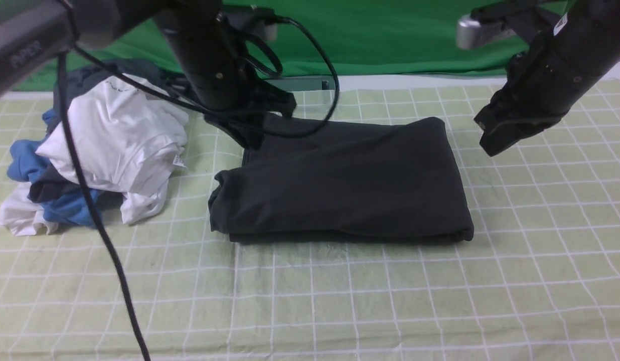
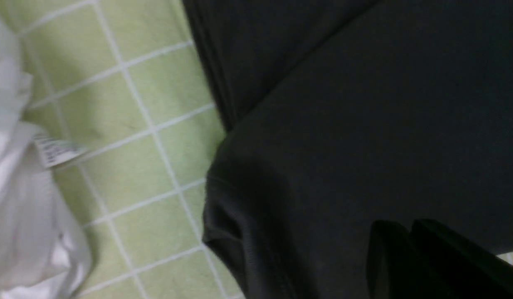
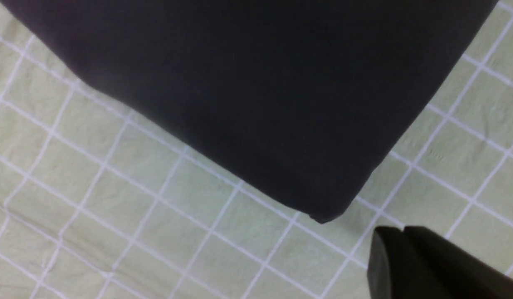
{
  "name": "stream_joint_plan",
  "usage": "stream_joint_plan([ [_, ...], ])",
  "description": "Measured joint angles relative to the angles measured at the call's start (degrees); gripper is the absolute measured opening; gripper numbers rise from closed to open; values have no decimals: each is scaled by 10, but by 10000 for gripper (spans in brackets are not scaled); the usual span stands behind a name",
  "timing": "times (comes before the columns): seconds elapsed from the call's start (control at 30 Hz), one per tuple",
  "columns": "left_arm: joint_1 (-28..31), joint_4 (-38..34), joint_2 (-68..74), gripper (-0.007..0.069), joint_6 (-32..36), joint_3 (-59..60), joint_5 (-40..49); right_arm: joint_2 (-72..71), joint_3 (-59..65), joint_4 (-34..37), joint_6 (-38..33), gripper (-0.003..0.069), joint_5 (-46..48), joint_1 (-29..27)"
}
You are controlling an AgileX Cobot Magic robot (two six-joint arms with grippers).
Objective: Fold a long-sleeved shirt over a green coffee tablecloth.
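Black long-sleeved shirt point(image 1: 340, 180) lies folded into a compact rectangle, mid green coffee tablecloth point(image 1: 540, 281). Left end effector point(image 2: 406, 257) jaws together, empty, low over the shirt's far-left corner. Right end effector point(image 3: 401, 257) jaws together, empty, raised clear beyond the right edge.

Risks: left arm's trailing cable point(image 1: 89, 200) may snag the heap of white and blue garments point(image 1: 99, 150); a low left retreat could drag the top layer open.

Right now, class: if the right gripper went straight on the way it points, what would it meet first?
Probably the green coffee tablecloth. The shut right gripper points down beside the long-sleeved shirt, just off its corner; depth is hard to judge.
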Motion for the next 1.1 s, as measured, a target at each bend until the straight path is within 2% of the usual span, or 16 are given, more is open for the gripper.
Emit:
stream_joint_plan([
  [0.13,0,-2,45,6,0,0,2,27,0,-8,4,43,4,0],
  [0.3,1,42,98,5,-9,0,3,47,0,-40,4,59,11,0],
  [0.57,2,70,114,6,-21,7,-8,50,0,-46,11,78,12,-1],
  [0.7,2,76,102,7,-21,7,-4,50,0,-45,34,167,26,-1],
  [0.77,3,92,60,7,-21,11,-4,50,0,-44,55,324,29,-1],
  [0.9,4,104,-19,9,-21,11,-2,55,0,-28,68,506,21,-1],
  [0.97,5,104,-70,11,-21,11,-1,67,0,-13,69,547,13,-1],
  [1.1,5,84,-170,11,-21,21,-1,104,0,-5,80,567,0,-1],
])
